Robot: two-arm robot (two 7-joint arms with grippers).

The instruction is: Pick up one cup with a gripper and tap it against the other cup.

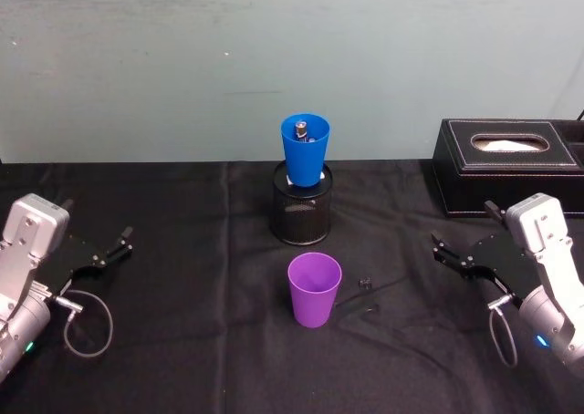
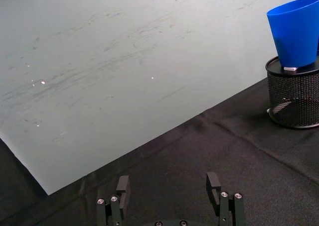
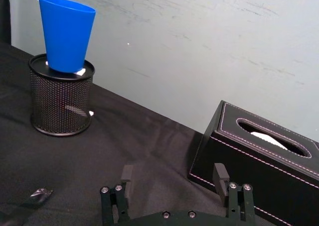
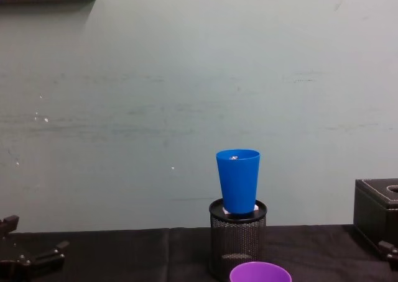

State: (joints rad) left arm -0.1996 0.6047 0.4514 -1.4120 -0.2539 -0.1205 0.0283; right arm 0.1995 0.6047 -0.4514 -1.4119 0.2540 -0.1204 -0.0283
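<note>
The purple cup [image 1: 315,289] stands upright on the black cloth at the middle of the table; its rim [image 4: 260,273] shows at the chest view's lower edge. Behind it the blue cup [image 1: 305,148] [image 4: 238,179] [image 2: 294,32] [image 3: 66,34] sits upright on the closed top of an upturned black wire-mesh pen holder [image 1: 303,204] [image 4: 236,245]. My left gripper [image 1: 97,221] [image 2: 168,186] rests open at the far left, well away from both cups. Over at the far right my right gripper [image 1: 464,229] [image 3: 174,175] is open too, with nothing between its fingers.
A black tissue box [image 1: 509,163] [image 3: 264,161] stands at the back right, just behind the right gripper. A small dark scrap [image 1: 365,282] [image 3: 40,193] lies right of the purple cup. A pale wall closes the back of the table.
</note>
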